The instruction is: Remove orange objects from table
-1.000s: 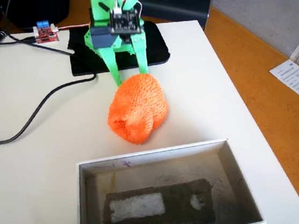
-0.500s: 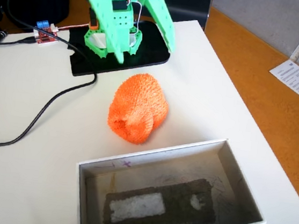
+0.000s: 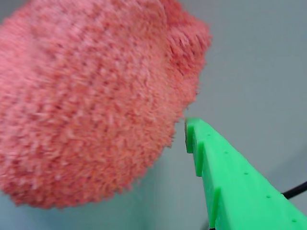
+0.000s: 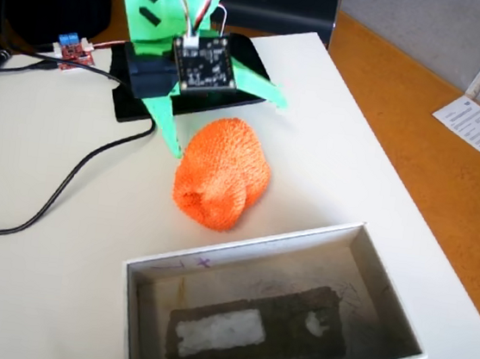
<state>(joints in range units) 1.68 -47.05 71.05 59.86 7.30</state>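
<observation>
An orange fuzzy knitted object lies on the white table, just behind a white box. My green gripper hangs over its back edge with the jaws spread wide, one fingertip at the object's left and the other up to its right. Nothing is clamped. In the wrist view the orange object fills the left and middle, blurred and very close. One green finger reaches in from the lower right beside it; the other finger is hidden.
A white open box stands at the front, holding a dark slab with a white patch. A black flat pad lies under the arm. Black cables and a small red board lie left. The table's edge runs along the right.
</observation>
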